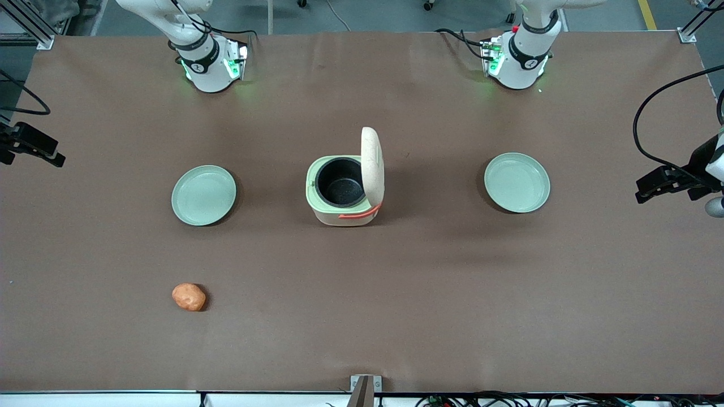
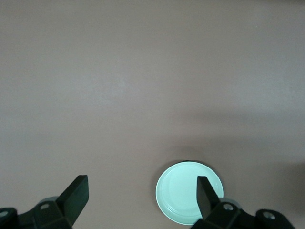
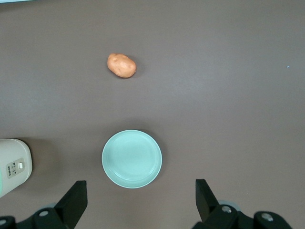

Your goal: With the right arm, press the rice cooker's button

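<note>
Right wrist view, hand [image 3: 138, 202] spread above round glossy plate [image 3: 132, 158], white rice cooker [image 3: 14, 167] beside.

The right arm [image 1: 199, 53] is white with a black joint band, green base lights and black cables. Its end effector [image 3: 138, 202] has black, wedge-shaped, spread fingers.

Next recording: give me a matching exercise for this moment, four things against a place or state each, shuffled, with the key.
Things
1. rice cooker
2. potato
3. plate toward the working arm's end
4. gripper

Places or states
A. fingers apart, high above the table, holding nothing
B. lid up, black pot empty, mid-table
C. nearest the front camera
D. lies between the cooker and the working arm's end, nothing on it

Pairs: 1-B, 2-C, 3-D, 4-A
</note>
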You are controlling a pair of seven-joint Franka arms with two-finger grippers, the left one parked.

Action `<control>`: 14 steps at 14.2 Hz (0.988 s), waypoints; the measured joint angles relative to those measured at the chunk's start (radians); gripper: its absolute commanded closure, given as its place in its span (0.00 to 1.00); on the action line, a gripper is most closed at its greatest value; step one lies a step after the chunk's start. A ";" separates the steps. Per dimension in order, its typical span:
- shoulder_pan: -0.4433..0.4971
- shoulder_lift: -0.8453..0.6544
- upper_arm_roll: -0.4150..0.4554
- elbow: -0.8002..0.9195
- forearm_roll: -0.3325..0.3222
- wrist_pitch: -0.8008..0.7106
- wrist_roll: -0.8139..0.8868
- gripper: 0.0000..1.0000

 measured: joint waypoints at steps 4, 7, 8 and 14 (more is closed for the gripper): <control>-0.007 -0.007 0.000 -0.030 0.000 0.038 -0.007 0.00; -0.007 -0.049 0.006 -0.079 0.000 0.053 -0.012 0.00; -0.007 -0.065 0.011 -0.090 0.000 0.053 -0.012 0.00; -0.012 -0.094 0.011 -0.121 0.000 0.047 -0.013 0.00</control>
